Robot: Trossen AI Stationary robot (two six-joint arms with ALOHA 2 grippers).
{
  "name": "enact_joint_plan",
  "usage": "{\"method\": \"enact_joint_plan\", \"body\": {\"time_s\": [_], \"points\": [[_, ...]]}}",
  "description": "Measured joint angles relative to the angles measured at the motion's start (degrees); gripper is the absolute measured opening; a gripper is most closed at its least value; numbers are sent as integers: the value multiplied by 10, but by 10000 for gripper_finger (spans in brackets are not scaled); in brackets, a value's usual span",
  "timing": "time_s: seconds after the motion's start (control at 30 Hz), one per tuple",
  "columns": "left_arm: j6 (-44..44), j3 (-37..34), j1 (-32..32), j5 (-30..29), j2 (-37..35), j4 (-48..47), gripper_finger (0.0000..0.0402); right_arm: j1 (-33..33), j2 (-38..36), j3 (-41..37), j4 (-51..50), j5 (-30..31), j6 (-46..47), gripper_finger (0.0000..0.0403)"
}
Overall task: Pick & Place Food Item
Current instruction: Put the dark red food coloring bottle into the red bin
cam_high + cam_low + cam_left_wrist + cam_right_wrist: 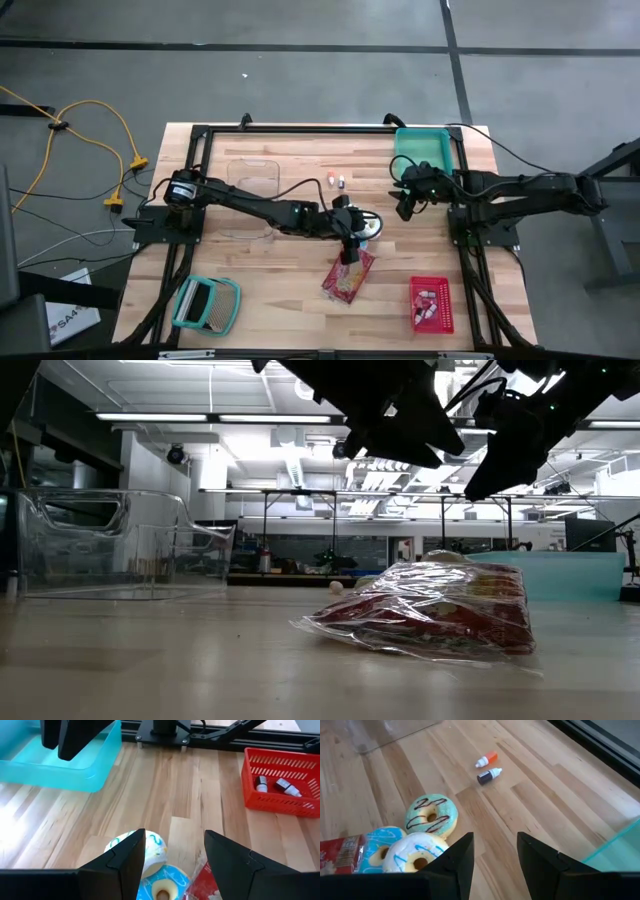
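Both arms over the wooden table (270, 300), nothing gripped

The left gripper (174, 851) hangs jaws apart and empty above three doughnuts (431, 816) and a red snack bag (348, 278) near the table's middle. The right gripper (493, 851) hovers with jaws apart and empty, just beside the teal bin (436, 146). A red basket (431, 304) sits at the front right, a clear tub (110, 543) behind left

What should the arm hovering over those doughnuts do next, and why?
Probably lower the left hand a little and close it on the white doughnut. Its fingers are open and empty above the doughnuts, beside the snack bag, so nothing is picked up yet. The right hand waits open near the teal bin.
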Motion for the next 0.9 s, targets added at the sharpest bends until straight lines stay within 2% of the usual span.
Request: {"method": "enact_joint_plan", "body": {"time_s": [0.47, 0.67, 0.8, 0.9], "points": [[17, 0, 0, 0, 0, -3, 195, 0, 0, 0, 0, 0, 0, 138], [-13, -2, 18, 3, -20, -60, 195, 0, 0, 0, 0, 0, 0, 138], [-19, -45, 55, 3, -66, -60, 195, 0, 0, 0, 7, 0, 0, 138], [-19, -116, 83, 4, -111, -29, 195, 0, 0, 0, 13, 0, 0, 138]]}}
